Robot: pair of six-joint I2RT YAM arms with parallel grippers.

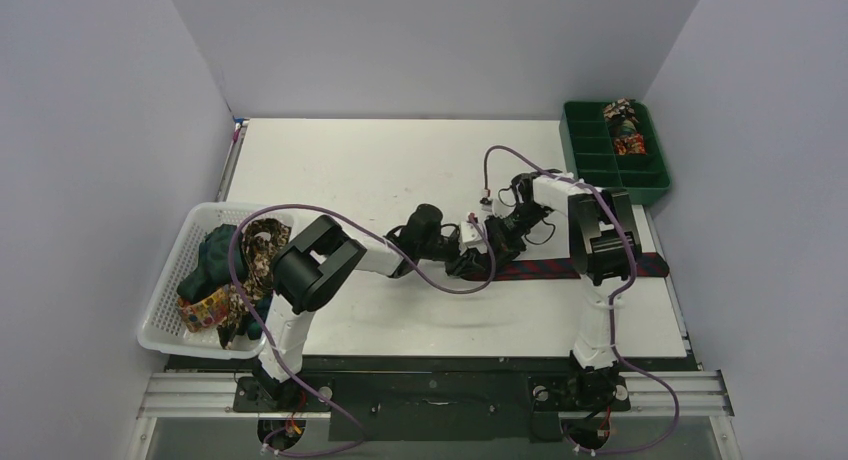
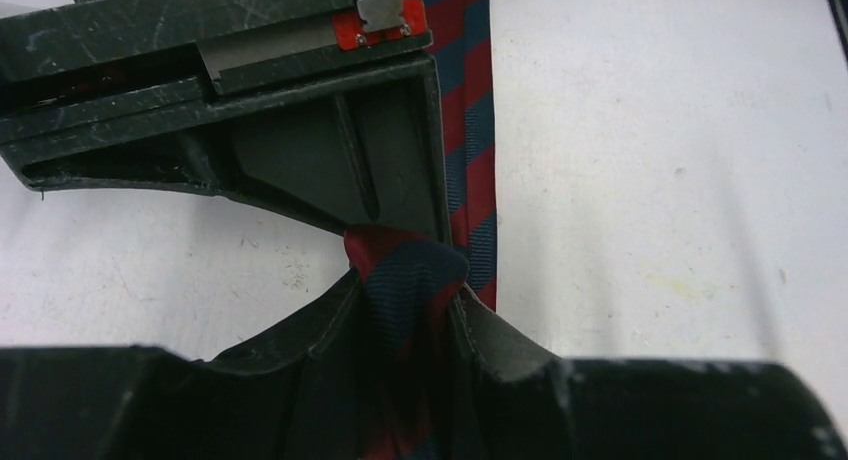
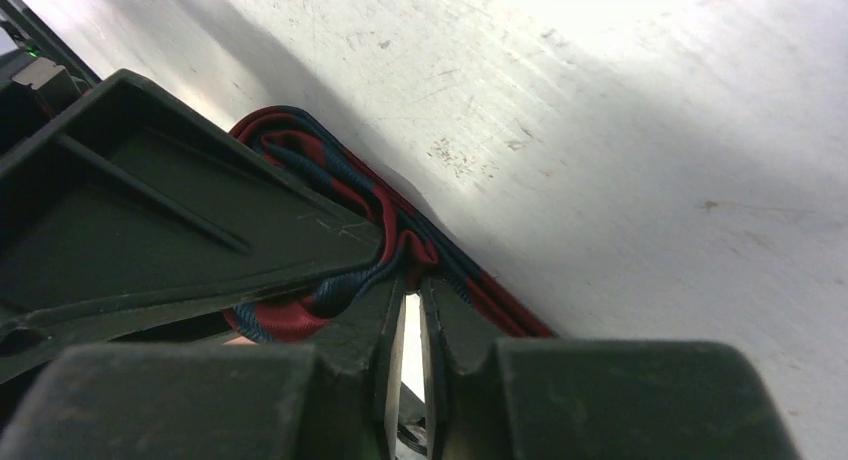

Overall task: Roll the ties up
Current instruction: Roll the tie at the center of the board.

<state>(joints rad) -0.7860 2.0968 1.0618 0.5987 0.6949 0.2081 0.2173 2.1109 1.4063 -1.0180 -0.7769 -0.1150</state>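
Left gripper (image 2: 405, 290) clamped the folded end of striped tie (image 2: 470, 170), mid-frame; right gripper (image 3: 412, 292) shut alongside; tie's length ran rightward.

Left wrist view: striped tie (image 2: 470, 130) runs off the top edge. Its bunched end blurs out low between the left gripper (image 2: 408, 295) fingers.
Right wrist view: coil partly behind that gripper's finger.
Top view: tie's left end hidden under left gripper and right gripper (image 1: 495, 240), mid stretch under right arm (image 1: 600, 242). Tray (image 1: 612, 194) contents too small to sort.
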